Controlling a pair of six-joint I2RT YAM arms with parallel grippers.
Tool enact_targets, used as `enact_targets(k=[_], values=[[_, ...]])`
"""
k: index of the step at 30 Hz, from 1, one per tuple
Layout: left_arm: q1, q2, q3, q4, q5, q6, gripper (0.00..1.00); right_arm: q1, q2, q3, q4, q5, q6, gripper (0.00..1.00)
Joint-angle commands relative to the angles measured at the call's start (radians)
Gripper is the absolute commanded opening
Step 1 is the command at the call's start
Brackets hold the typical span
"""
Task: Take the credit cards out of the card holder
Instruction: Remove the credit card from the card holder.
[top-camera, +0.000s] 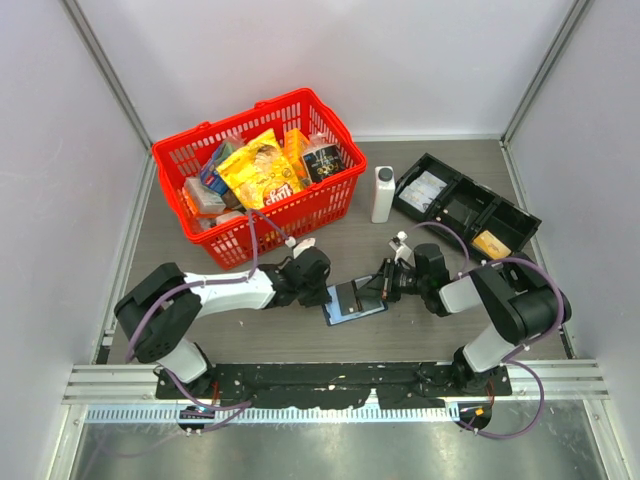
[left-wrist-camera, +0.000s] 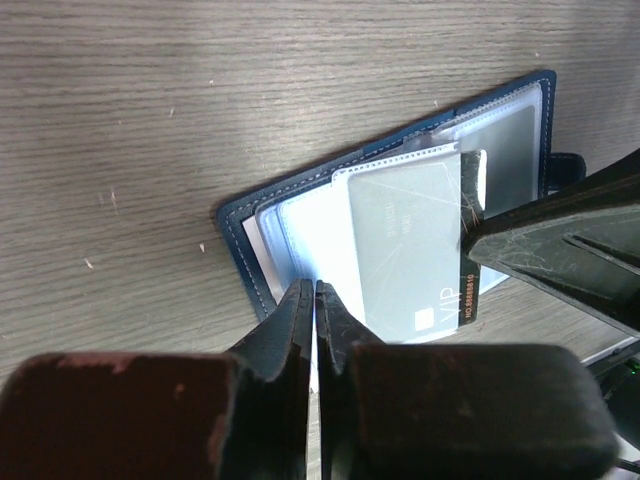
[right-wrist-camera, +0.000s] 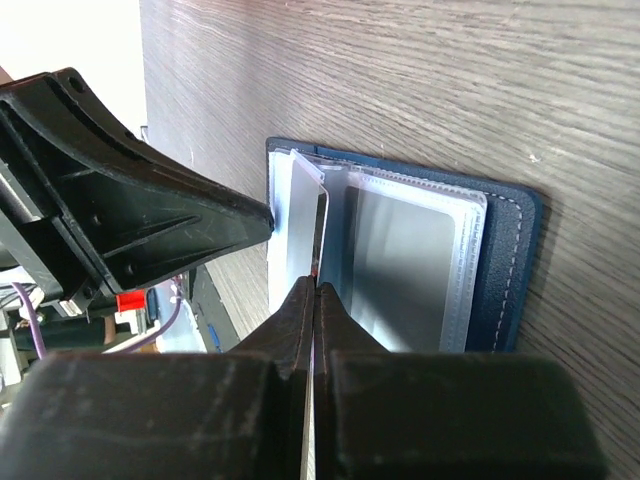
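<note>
Left gripper (left-wrist-camera: 315, 298) clenched on the card holder's (left-wrist-camera: 505, 140) sleeve — right gripper (right-wrist-camera: 315, 288) pinching the credit card (left-wrist-camera: 405, 250); one of each.

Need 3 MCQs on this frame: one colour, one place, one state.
1. Basket colour: A red; B blue; C green.
2. The holder lies: A in the basket; B on the table; C in the tray.
3. The holder is: A snapped shut; B open; C rolled up.

A: its mesh walls are red.
B: it sits flat on the wood between the arms.
B: its clear sleeves show.
</note>
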Motion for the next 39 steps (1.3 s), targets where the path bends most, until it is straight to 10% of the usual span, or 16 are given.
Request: enact_targets(k=[1, 10, 39], values=[[0.008, -0.057, -0.014, 0.063, 0.027, 0.013, 0.11, -0.004, 0.040, -0.006, 0.121, -0.044, 0.037, 0.01], [-0.001, -0.037, 0.015, 0.119, 0.047, 0.023, 0.22, -0.004, 0.112, -0.013, 0.219, -0.068, 0.080, 0.01], [-0.001, 0.061, 0.060, -0.093, -0.008, 0.026, 0.00, -0.033, 0.001, 0.022, -0.045, -0.007, -0.024, 0.01]])
